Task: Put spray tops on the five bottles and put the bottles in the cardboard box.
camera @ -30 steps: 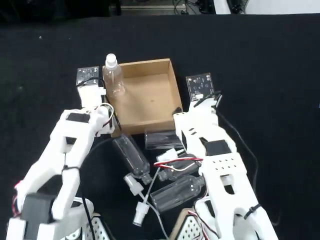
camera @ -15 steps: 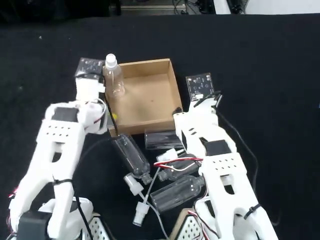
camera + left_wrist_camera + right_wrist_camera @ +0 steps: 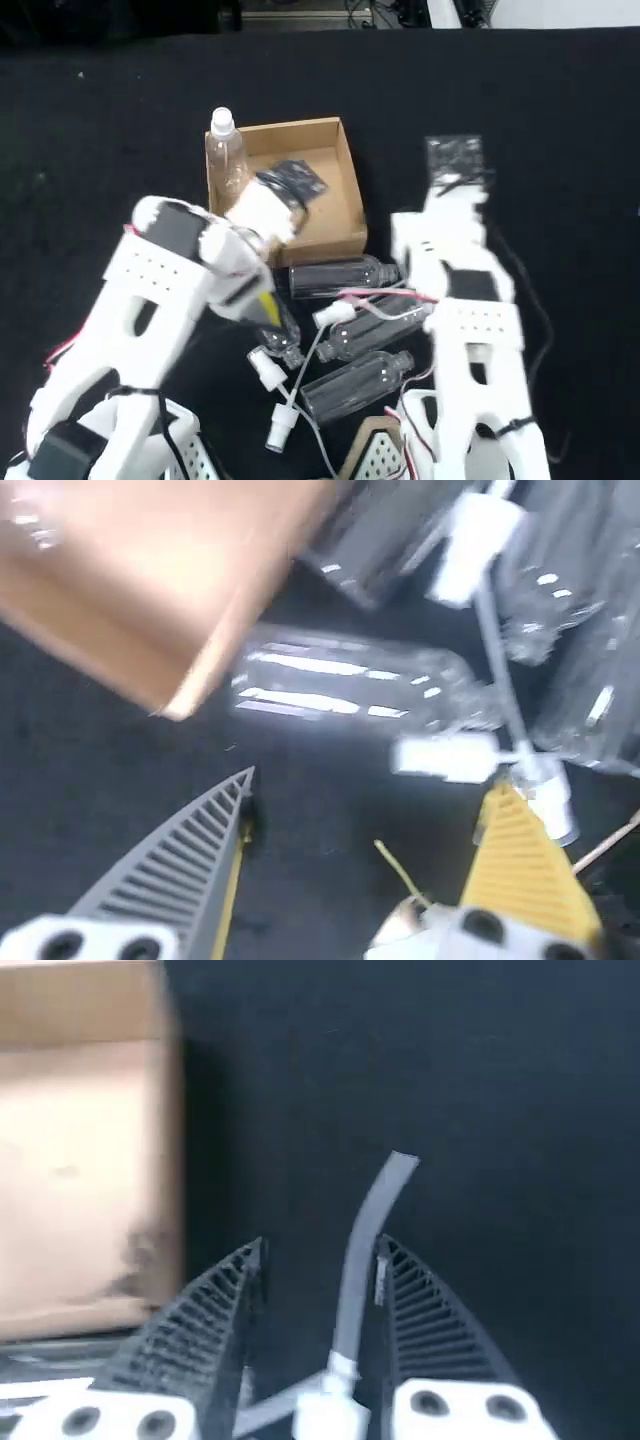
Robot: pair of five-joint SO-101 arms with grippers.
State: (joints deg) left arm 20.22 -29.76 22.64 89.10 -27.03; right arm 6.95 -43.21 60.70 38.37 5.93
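Left wrist view: the left gripper (image 3: 372, 782) hangs with its fingers spread wide. A bare bottle (image 3: 340, 685) lies on its side just beyond the fingertips, broadside to them and hard by the corner of the cardboard box (image 3: 150, 580). The job now looks like picking it up, so drop straight down astride the body at mid-length and leave the neck free. Steer the yellow finger clear of the loose sprayer (image 3: 445, 755) lying right at its tip (snag that tube and the whole heap shifts). On the right gripper (image 3: 320, 1248), the fingers look drawn in on a spray top (image 3: 357, 1270), its tube poking out past the tips, ready for a neck. Against half a second ago, the left arm has swung off the box's outer side and across to the bottle pile. The right arm has pulled out and away from the box, uncovering the bottle it hid.
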